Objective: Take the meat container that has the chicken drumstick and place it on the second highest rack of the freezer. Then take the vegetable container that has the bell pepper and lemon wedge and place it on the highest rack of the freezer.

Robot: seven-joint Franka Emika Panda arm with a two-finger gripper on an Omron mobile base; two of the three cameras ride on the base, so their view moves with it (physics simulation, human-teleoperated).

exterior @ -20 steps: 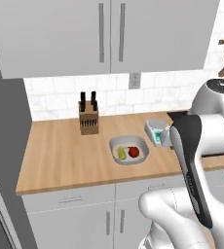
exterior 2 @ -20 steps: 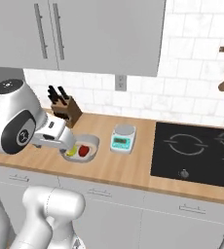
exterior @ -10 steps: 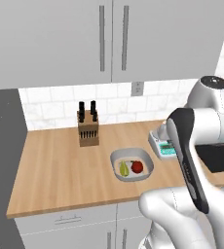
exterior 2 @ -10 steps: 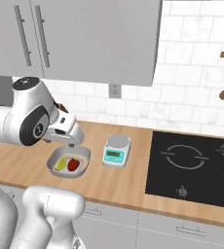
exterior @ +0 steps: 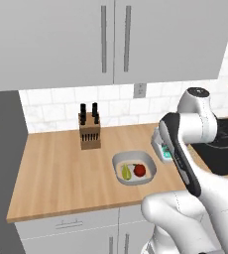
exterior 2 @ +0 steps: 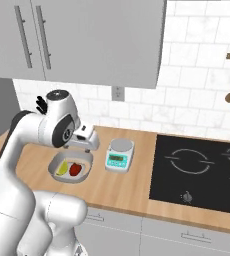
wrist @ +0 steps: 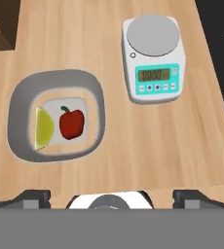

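Countertop (wrist: pixel 148 146), container (wrist: pixel 16 102) mid-surface.

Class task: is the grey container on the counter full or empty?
Not empty: the container holds a bell pepper and a lemon wedge side by side.

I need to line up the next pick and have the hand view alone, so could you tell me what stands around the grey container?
Observer: A knife block stands behind the vegetable container, near the backsplash.
Operator: And past the scale?
Observer: Beyond the kitchen scale lies a black cooktop.
Operator: Anything overhead?
Observer: Grey wall cabinets hang above the counter.
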